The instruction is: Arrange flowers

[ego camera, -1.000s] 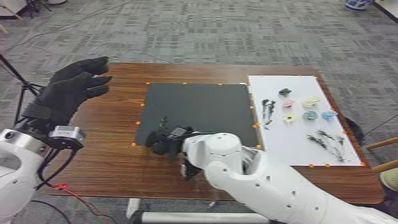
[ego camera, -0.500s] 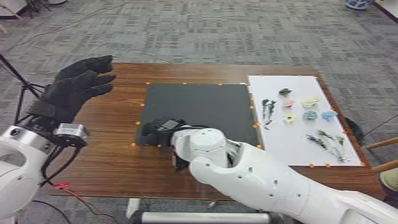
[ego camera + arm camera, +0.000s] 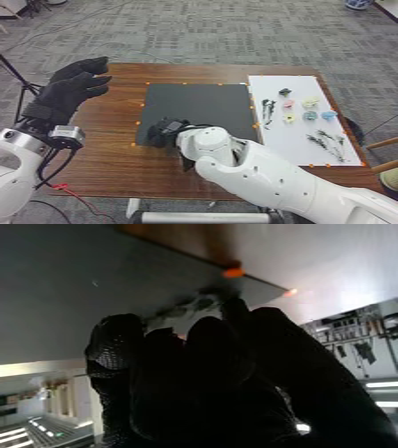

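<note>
Left hand (image 3: pixel 67 94) wide, fingers extended. Right hand (image 3: pixel 165 133) at black board's (image 3: pixel 200 102) near-left part; grip cannot be told. Sprigs (image 3: pixel 319 141) on white board (image 3: pixel 280 150), long axes slanting far-left to near-right.

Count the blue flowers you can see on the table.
2, side by side on the white sheet: a duller blue flower and a paler blue flower just right of it. The right hand could be hiding more.

The right hand (image 3: pixel 163 132) is over the black sheet's (image 3: pixel 200 102) near left corner; flowers (image 3: pixel 310 115) lie on the white sheet (image 3: pixel 289 145).
</note>
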Controlling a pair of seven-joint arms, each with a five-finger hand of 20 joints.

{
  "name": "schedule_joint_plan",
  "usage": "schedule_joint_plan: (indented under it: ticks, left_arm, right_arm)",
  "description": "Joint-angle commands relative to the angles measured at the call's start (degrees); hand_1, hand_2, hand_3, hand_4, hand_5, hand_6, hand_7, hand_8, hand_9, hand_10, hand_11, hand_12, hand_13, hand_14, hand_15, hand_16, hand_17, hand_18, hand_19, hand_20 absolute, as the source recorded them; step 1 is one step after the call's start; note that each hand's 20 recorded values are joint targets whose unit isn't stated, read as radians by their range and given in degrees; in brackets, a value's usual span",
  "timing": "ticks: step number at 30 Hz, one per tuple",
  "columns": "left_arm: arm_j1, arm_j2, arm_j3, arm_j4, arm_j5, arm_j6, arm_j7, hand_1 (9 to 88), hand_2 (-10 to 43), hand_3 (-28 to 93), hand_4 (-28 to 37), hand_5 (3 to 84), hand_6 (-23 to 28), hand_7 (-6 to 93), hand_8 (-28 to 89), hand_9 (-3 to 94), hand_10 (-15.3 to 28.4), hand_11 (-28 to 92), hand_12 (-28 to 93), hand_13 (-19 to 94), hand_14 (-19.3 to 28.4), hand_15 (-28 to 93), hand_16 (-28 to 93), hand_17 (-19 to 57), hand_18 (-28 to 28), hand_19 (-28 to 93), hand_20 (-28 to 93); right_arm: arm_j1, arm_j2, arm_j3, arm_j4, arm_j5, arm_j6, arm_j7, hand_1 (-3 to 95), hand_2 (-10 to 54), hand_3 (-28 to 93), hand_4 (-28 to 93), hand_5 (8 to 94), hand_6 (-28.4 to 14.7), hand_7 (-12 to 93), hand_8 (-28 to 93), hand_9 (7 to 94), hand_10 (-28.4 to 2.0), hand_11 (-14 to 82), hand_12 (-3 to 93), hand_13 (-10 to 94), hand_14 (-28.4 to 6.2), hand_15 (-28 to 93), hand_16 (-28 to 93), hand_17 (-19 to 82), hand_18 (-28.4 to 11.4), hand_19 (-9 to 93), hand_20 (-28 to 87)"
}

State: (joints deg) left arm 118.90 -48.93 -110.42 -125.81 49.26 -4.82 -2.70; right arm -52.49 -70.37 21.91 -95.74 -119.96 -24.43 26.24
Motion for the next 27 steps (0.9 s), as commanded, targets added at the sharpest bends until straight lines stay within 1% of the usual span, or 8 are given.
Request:
schedule_joint_plan:
  ticks: [1, 2, 4, 8, 15, 18, 24, 27]
  left_arm:
    - [1.2, -0.91, -0.64, -0.70, -0.15, 0.52, 0.28, 28.4, -8.0, 68, -26.3, 25.4, 2.7, 24.9, -12, 19.4, 10.9, 27, 12, 13, 14.1, 43, -10, -7.6, 20.3, 41, 6]
    - [1.6, -1.06, -1.00, -0.87, -0.13, 0.48, 0.14, 28.4, -8.0, 68, -26.3, 25.4, 2.7, 24.9, -12, 19.4, 10.9, 27, 12, 13, 14.1, 43, -10, -7.6, 20.3, 41, 6]
    - [1.3, -0.95, -0.69, -0.67, -0.24, 0.63, 0.15, 28.4, -8.0, 68, -26.4, 25.4, 2.7, 24.9, -12, 19.4, 11.0, 27, 12, 13, 14.1, 43, -10, -7.6, 20.3, 41, 6]
    - [1.4, -1.04, -0.74, -0.67, -0.13, 0.70, 0.24, 28.4, -8.0, 68, -26.3, 25.4, 2.7, 24.9, -12, 19.4, 11.0, 27, 12, 13, 14.1, 43, -10, -7.6, 20.3, 41, 6]
    - [2.3, -1.41, -1.30, -1.13, -0.13, 0.86, 0.39, 28.4, -7.9, 68, -26.3, 25.3, 2.6, 25.0, -12, 19.4, 10.9, 27, 12, 13, 14.0, 43, -10, -7.6, 20.3, 41, 6]
    - [2.4, -1.48, -1.43, -1.18, -0.08, 0.85, 0.36, 28.4, -8.0, 68, -26.3, 25.4, 2.7, 25.0, -12, 19.4, 10.9, 27, 12, 13, 14.0, 43, -10, -7.6, 20.3, 41, 6]
    - [2.1, -1.43, -1.08, -0.96, -0.03, 0.88, 0.31, 28.4, -8.0, 68, -26.3, 25.3, 2.6, 25.0, -12, 19.4, 10.9, 27, 12, 13, 14.0, 43, -10, -7.6, 20.3, 41, 6]
    - [2.0, -1.33, -1.07, -0.88, -0.06, 0.94, 0.27, 28.4, -8.0, 68, -26.3, 25.3, 2.6, 25.0, -12, 19.4, 10.9, 27, 12, 13, 14.1, 43, -10, -7.6, 20.3, 41, 6]
  right_arm:
    - [-0.3, 1.4, -0.8, -0.4, -1.5, -1.6, 0.1, 17.2, 26.8, 93, 5, 37.8, -0.2, 17, -15, 85.7, -9.0, 69.5, 39.4, 81, -10.2, 88, 37, 42, -23.0, 90, 36]
    - [-0.7, 1.4, -0.3, -0.5, -1.7, -1.7, -0.2, 17.2, 26.8, 93, 5, 37.8, -0.2, 17, -15, 85.7, -9.0, 69.5, 39.4, 81, -10.2, 88, 37, 42, -23.0, 90, 36]
    - [-0.8, 1.6, -0.2, -0.4, -2.4, -1.9, -0.5, 17.2, 26.8, 93, 5, 37.9, -0.2, 18, -15, 85.8, -9.1, 69.4, 39.4, 82, -10.2, 88, 37, 42, -23.0, 90, 36]
    - [-1.0, 1.9, 0.2, -0.5, -2.5, -2.2, -0.5, 17.2, 26.5, 93, 5, 38.3, -0.1, 18, -15, 85.8, -9.0, 69.5, 39.4, 82, -10.2, 88, 37, 42, -23.1, 90, 36]
    - [-1.6, 2.6, 0.7, -0.9, -2.8, -3.1, -0.7, 17.2, 26.4, 93, 6, 38.7, -0.1, 18, -15, 85.9, -9.0, 69.5, 39.3, 82, -10.2, 88, 37, 42, -23.0, 90, 36]
    - [-1.8, 2.7, 0.8, -1.0, -3.6, -3.5, -0.8, 17.3, 26.3, 93, 6, 39.0, -0.1, 18, -15, 86.0, -8.9, 69.5, 39.4, 82, -10.1, 88, 37, 42, -23.0, 90, 36]
    - [-1.7, 3.1, -0.3, -1.4, -2.4, -4.2, 0.7, 17.3, 26.2, 93, 6, 39.6, 0.0, 18, -15, 86.1, -8.9, 69.5, 39.4, 82, -10.2, 88, 37, 42, -23.0, 90, 36]
    - [-2.9, 2.6, 1.4, -1.6, -3.1, -3.9, -1.5, 16.6, 25.9, 93, 5, 39.7, -0.1, 17, -15, 86.1, -8.9, 69.5, 39.5, 82, -10.2, 88, 37, 42, -23.1, 90, 36]
